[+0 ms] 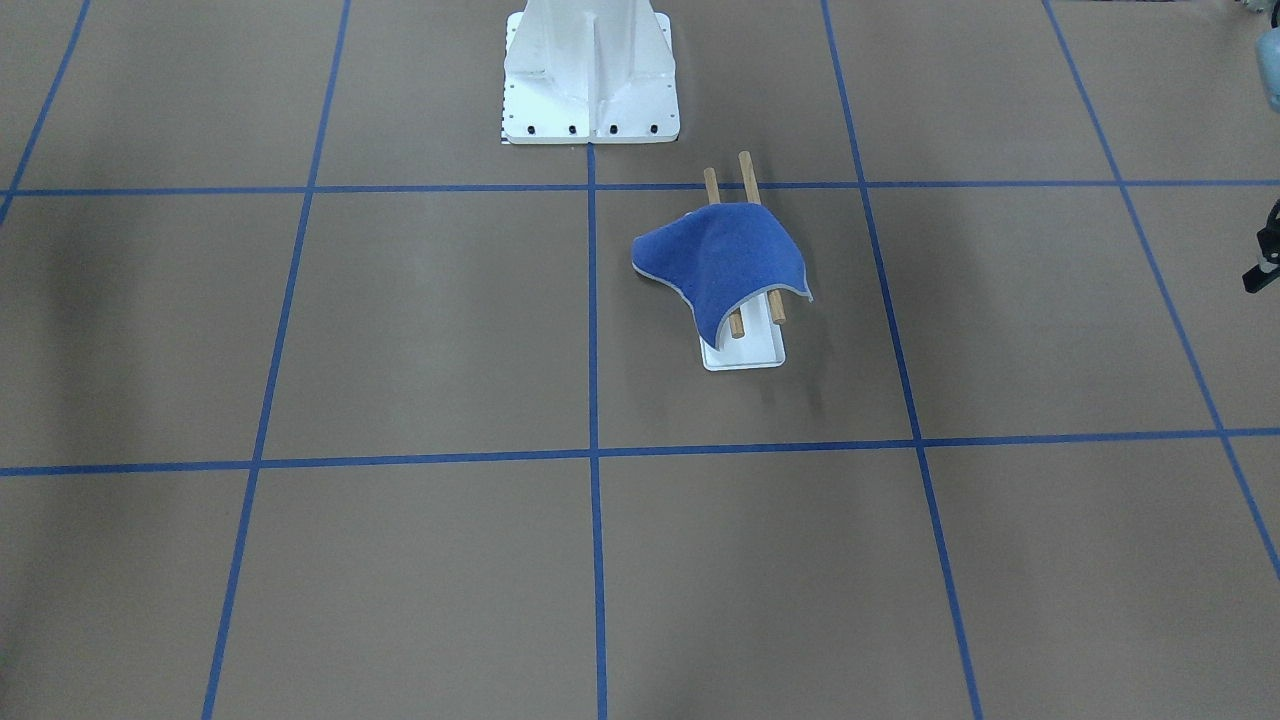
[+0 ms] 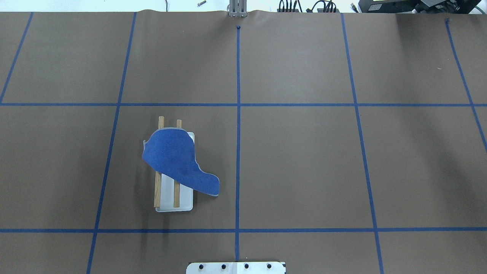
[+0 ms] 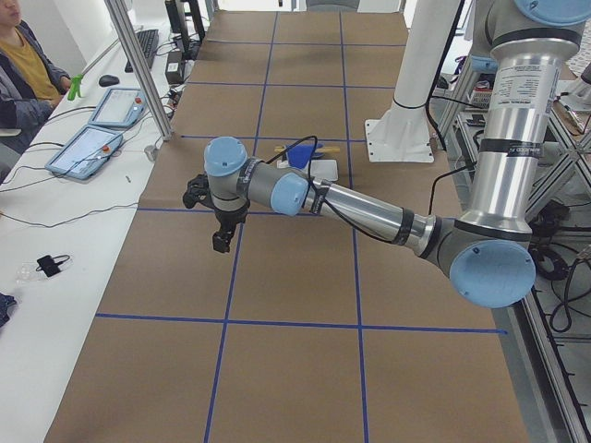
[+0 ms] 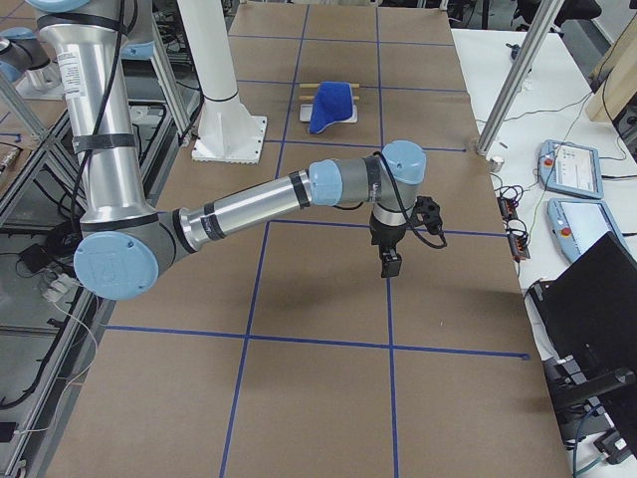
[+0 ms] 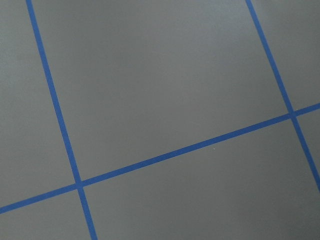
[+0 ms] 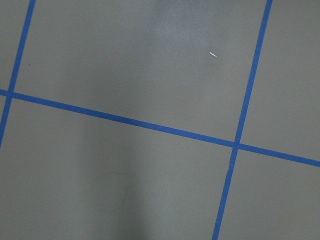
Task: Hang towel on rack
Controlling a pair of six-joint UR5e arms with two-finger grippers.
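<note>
The blue towel lies draped over the two wooden dowels of the rack, with one corner trailing onto the table beside the white base. The towel and the rack also show in the overhead view. No gripper touches the towel. My left gripper hangs well away from the rack, near the table's far edge. My right gripper hangs over bare table, far from the towel. Both show only in side views, and both are open. The wrist views show only table and blue tape.
The white ribbed pedestal stands behind the rack at the robot's base. A side table with control pendants and a seated operator runs along the far edge.
</note>
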